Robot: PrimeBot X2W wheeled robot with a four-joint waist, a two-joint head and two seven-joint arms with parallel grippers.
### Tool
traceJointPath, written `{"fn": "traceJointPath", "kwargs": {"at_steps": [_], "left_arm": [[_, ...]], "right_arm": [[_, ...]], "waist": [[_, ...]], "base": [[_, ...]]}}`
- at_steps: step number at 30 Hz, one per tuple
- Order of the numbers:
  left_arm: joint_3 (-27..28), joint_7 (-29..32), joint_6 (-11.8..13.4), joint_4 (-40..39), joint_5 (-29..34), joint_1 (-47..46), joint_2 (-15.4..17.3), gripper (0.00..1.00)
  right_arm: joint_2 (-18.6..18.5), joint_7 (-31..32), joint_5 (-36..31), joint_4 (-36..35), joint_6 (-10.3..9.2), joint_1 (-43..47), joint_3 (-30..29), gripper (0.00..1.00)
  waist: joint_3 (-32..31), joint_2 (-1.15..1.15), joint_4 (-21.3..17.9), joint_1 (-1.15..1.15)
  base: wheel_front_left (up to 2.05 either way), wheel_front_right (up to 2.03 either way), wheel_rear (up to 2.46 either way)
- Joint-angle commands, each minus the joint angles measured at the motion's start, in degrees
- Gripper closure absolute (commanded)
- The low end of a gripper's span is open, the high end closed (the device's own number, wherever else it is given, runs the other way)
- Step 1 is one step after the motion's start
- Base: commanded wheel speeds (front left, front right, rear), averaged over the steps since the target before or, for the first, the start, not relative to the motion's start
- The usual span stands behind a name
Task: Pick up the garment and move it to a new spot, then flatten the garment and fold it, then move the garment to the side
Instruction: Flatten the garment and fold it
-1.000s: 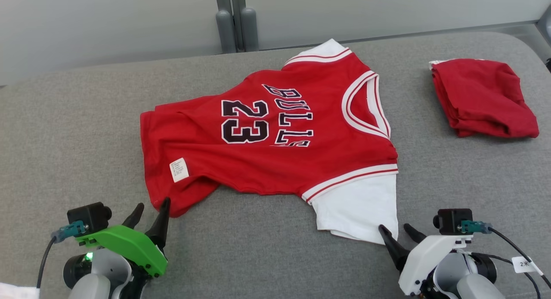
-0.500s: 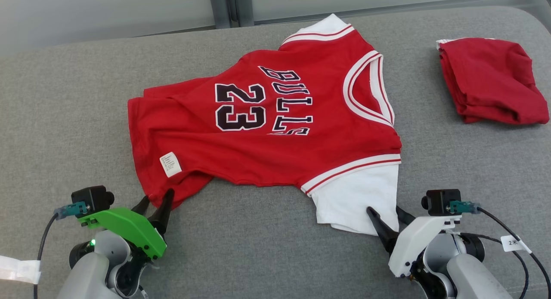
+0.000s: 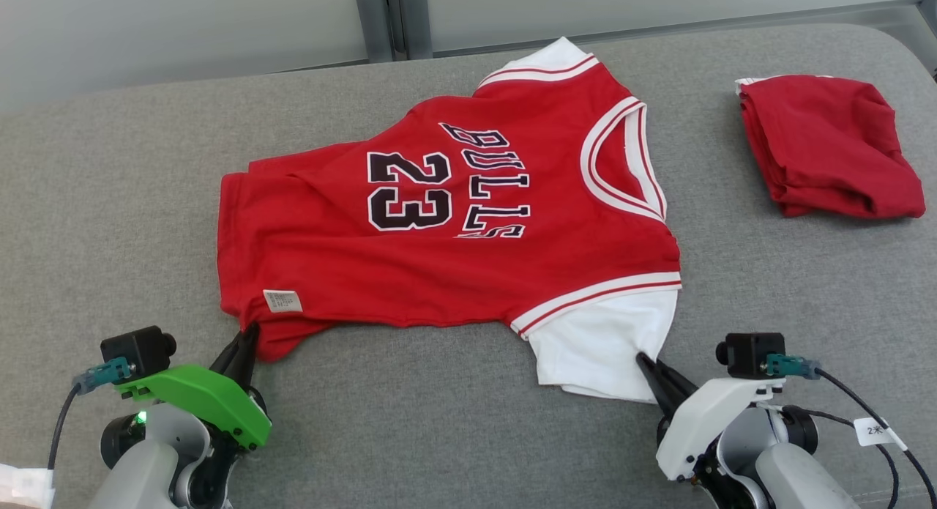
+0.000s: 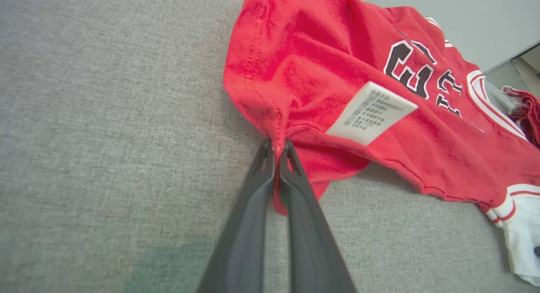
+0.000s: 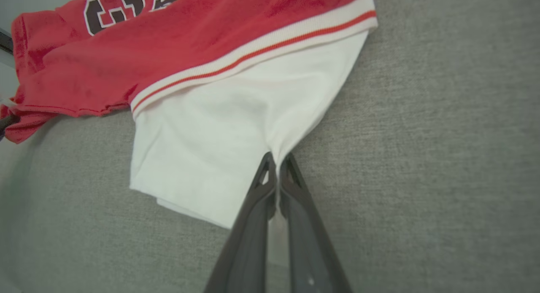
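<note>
The garment is a red jersey with white sleeves, "BULLS 23" on it, spread on the grey cushion. My left gripper is shut on the jersey's red hem corner at the near left; the left wrist view shows the garment with its hem pinched between the left gripper tips, beside a white label. My right gripper is shut on the edge of the white sleeve. In the right wrist view the right gripper pinches that white sleeve.
A second red cloth lies folded at the far right of the grey cushion. A pale wall with a grey post runs behind the cushion's far edge. Bare cushion lies left of the jersey and along the near edge.
Both grippers moved forward onto the jersey and closed, the left on the hem corner, the right on the white sleeve. The hem corner has bunched. The camera view shifted slightly.
</note>
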Motion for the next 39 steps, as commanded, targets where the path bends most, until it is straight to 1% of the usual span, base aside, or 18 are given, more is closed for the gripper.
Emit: {"fn": "traceJointPath", "kwargs": {"at_steps": [1,6,9,12,15,18,22,27,28,32,33,36,39], "left_arm": [[-0.61,-0.78,0.11,-0.51,-0.48,0.70,0.68,1.00],[-1.73,-3.16,0.11,-2.38,0.65,0.39,2.01,1.00],[-1.86,-4.23,0.11,-5.43,1.59,-1.51,3.58,1.00],[-2.18,-2.86,0.14,-8.52,3.16,-4.51,5.59,1.00],[-2.48,0.18,0.22,-11.38,4.23,-9.72,7.80,1.00],[-2.75,3.67,0.19,-12.34,4.93,-16.77,9.34,1.00],[-3.81,7.16,0.15,-10.84,5.73,-27.94,10.18,1.00],[-5.89,8.53,0.13,-8.23,6.95,-43.08,10.89,1.00],[-6.01,8.61,0.13,-7.49,6.83,-46.30,10.82,1.00],[-5.92,7.80,0.12,-3.44,6.45,-57.83,11.30,1.00],[-6.12,8.07,0.12,-1.81,6.12,-60.77,11.44,1.00],[-7.48,8.49,0.12,1.76,6.45,-67.63,11.66,1.00],[-7.25,8.21,0.12,4.78,4.59,-73.02,11.34,1.00]], "right_arm": [[-0.68,-1.42,0.43,-0.80,-0.01,0.27,-0.34,1.00],[-1.22,-6.21,3.61,-5.06,-0.01,-0.31,-0.11,1.00],[-2.48,-9.66,6.77,-9.08,-0.01,-3.21,0.16,1.00],[-3.84,-12.29,9.07,-11.66,0.00,-7.25,0.70,1.00],[-5.70,-13.06,10.85,-11.70,0.00,-13.57,1.24,1.00],[-7.31,-12.77,12.86,-9.96,0.00,-21.76,1.87,1.00],[-9.55,-12.43,14.45,-5.95,-0.01,-34.62,3.19,1.00],[-11.55,-13.42,16.00,0.19,0.00,-51.53,4.17,1.00],[-12.22,-13.69,15.27,1.68,0.00,-55.24,4.58,1.00],[-12.34,-15.41,15.50,6.76,-0.01,-67.47,5.70,1.00],[-12.77,-15.81,14.39,7.89,-0.01,-70.65,6.74,1.00],[-12.47,-17.08,14.80,10.99,-0.02,-78.29,7.51,1.00],[-12.25,-17.84,15.01,13.28,-0.02,-83.65,8.55,1.00]], "waist": [[-0.38,0.00,0.04,0.00],[-0.68,0.00,0.09,0.00],[0.19,0.00,-0.13,0.00],[2.06,0.00,0.02,0.00],[5.11,0.00,0.32,0.00],[8.84,0.00,0.95,0.00],[14.37,0.00,1.54,0.00],[20.38,0.00,2.54,0.00],[21.42,0.00,2.72,0.00],[23.86,0.00,2.85,0.00],[24.23,0.00,2.73,0.00],[24.48,0.00,2.55,0.00],[24.23,0.00,2.14,0.00]], "base": [[0.00,0.00,0.00],[0.00,0.00,0.00],[0.00,0.00,0.00],[0.00,0.00,0.00],[0.00,0.00,0.00],[0.00,0.00,0.00],[0.00,0.00,0.00],[0.00,0.00,0.00],[0.00,0.00,0.00],[0.00,0.00,0.00],[0.00,0.00,0.00],[0.00,0.00,0.00],[0.00,0.00,0.00]]}}
